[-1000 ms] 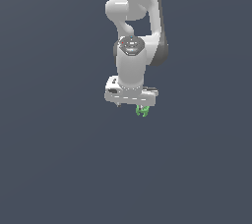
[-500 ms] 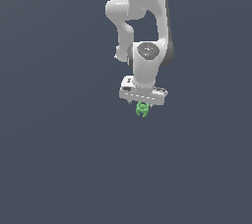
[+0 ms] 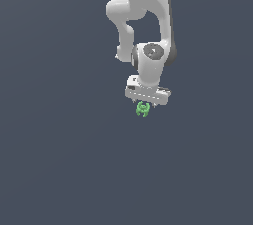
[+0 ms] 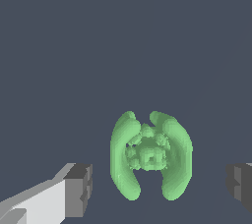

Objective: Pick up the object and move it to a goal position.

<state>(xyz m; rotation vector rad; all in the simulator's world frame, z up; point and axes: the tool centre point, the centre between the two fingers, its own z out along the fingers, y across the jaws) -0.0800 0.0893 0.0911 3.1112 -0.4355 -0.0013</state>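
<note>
The object (image 4: 150, 156) is a little bright green thing. It has two long, curved prongs, one on each side, and a bumpy knobbly lump in the middle. In the exterior view the object (image 3: 143, 110) looks very small, much smaller than the white robot arm (image 3: 148, 26) above it.

The green object sits right under the claw (image 3: 146, 103), in the space between the two fingers. In the wrist view one dark finger pad (image 4: 78, 190) shows on one side of the object and the other pad (image 4: 239, 187) shows on the far side. There is a clear gap of plain grey between each pad and the green prongs, so the fingers stand wide apart and do not touch the object. The claw is open and is not holding anything.

The wide white bar of the claw is tipped a little in the exterior view. All around is the same flat dark grey
</note>
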